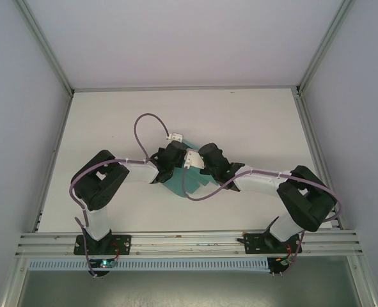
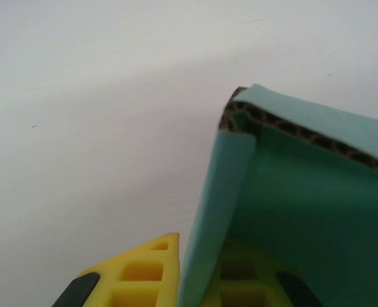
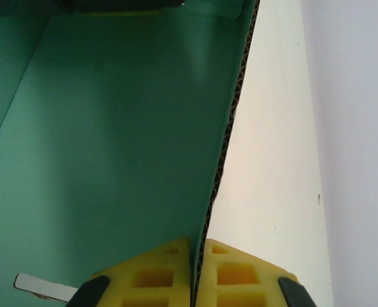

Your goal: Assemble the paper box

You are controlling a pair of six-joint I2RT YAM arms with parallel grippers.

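The paper box (image 3: 112, 141) is partly folded; closure is judged outstanding. Its walls are clamped by the left pincer (image 2: 198, 268) and the right pincer (image 3: 198, 262).

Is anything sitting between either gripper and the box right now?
Nothing visible. The left gripper is shut on a folded flap of the paper box, and the right gripper pinches its corrugated wall edge directly.

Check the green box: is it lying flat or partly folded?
Partly folded. The box has walls meeting at a raised corner, and the right end effector pinches one wall.
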